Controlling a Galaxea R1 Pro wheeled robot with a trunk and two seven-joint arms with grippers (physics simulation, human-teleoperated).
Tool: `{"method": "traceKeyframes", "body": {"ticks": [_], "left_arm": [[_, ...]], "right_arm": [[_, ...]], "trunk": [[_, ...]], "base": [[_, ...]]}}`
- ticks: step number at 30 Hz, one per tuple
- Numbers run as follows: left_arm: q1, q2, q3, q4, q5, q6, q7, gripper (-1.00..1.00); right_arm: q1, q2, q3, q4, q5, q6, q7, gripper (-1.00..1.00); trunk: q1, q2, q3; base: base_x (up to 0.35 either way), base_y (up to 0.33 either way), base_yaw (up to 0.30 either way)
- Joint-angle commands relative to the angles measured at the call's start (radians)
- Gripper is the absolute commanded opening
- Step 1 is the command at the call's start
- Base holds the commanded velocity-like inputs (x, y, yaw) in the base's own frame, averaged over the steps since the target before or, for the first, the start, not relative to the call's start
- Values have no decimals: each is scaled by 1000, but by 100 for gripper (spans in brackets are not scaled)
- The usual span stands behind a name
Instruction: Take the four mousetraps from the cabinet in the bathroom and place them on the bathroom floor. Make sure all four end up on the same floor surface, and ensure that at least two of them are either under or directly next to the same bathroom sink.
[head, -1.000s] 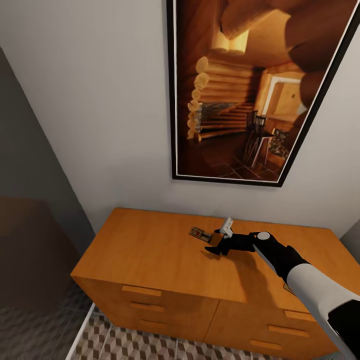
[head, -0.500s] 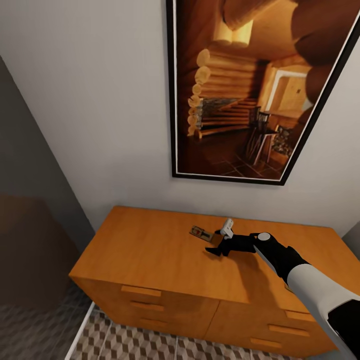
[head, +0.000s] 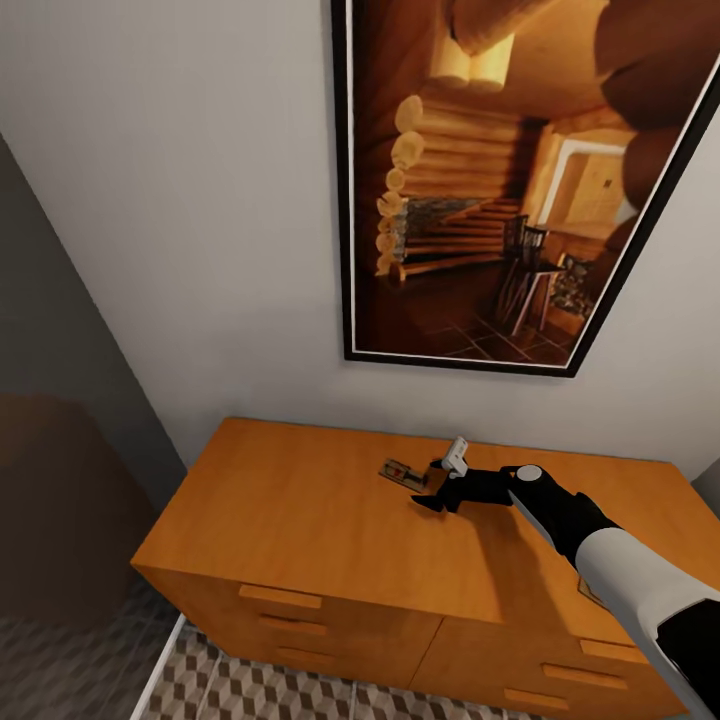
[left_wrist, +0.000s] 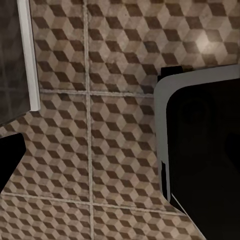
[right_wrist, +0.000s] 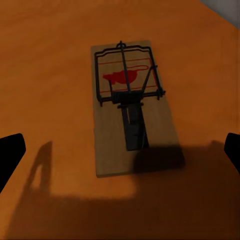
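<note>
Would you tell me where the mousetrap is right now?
In the head view, the mousetrap lies flat on the cabinet top, near its back edge below the framed picture, just ahead of the right gripper.

Right gripper just beside a mousetrap on the cabinet (framed picture above).

Large black-framed picture of a log-cabin interior hangs on pale grey wall. Dark grey wall section at view's left, a blurred brown shape in front of it
</note>
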Motion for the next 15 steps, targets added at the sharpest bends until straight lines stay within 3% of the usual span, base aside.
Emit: {"method": "traceKeyframes", "body": {"ticks": [1, 15], "left_arm": [[-1, -1, -8, 3, 7, -6, -1, 100], [-1, -1, -9, 3, 7, -6, -1, 100]], "right_arm": [[-2, -1, 8, 1, -10, -4, -1, 100], [-2, 0, 8, 1, -10, -4, -2, 100]], "trunk": [[1, -2, -2], [1, -2, -2]], "base": [[9, 0, 0], [2, 0, 0]]}}
